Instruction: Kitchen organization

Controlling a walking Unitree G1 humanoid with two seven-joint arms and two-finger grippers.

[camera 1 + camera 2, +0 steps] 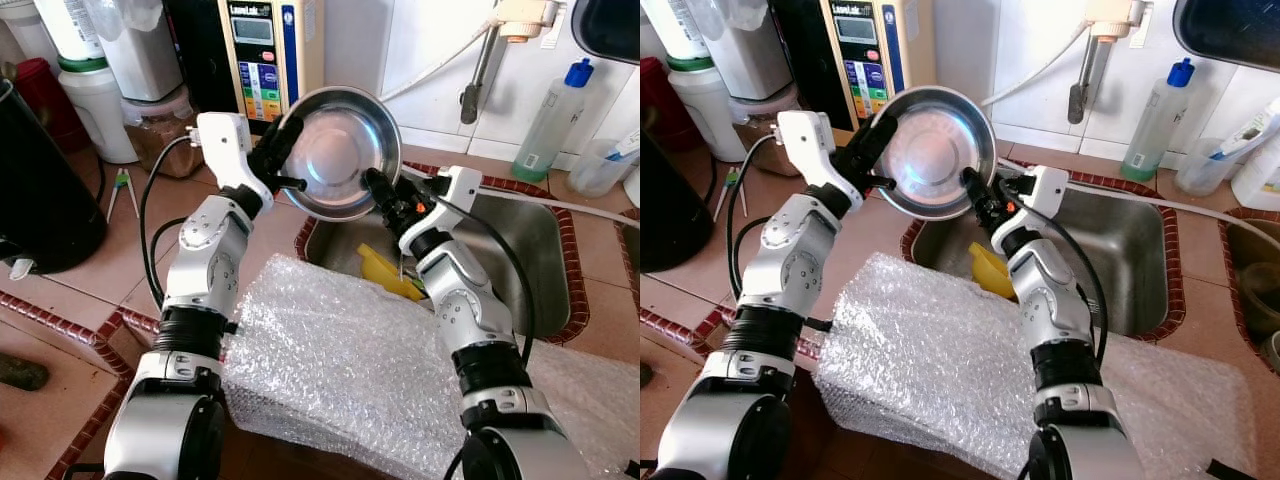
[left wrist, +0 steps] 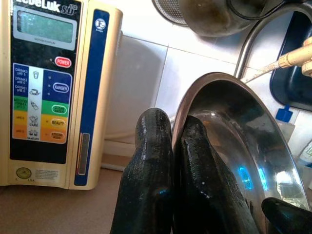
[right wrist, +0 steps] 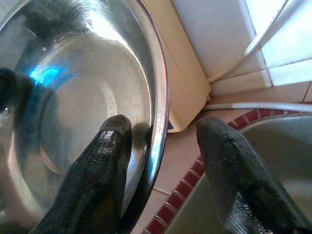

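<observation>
A round stainless steel bowl [image 1: 340, 150] is held tilted on edge in the air over the far left corner of the sink [image 1: 530, 250]. My left gripper [image 1: 275, 150] is shut on the bowl's left rim; in the left wrist view its fingers [image 2: 151, 161] pinch the rim of the bowl [image 2: 234, 146]. My right gripper [image 1: 378, 190] is open at the bowl's lower right rim. In the right wrist view one of its fingers [image 3: 105, 161] rests inside the bowl [image 3: 73, 97] and the other stands apart outside the rim.
A sheet of bubble wrap [image 1: 350, 360] covers the counter in front of the sink. A yellow object [image 1: 385, 272] lies in the sink. A beige water machine [image 1: 265, 50] stands behind the bowl, a blue-capped bottle [image 1: 555, 120] at the back right, a black appliance [image 1: 40, 190] at the left.
</observation>
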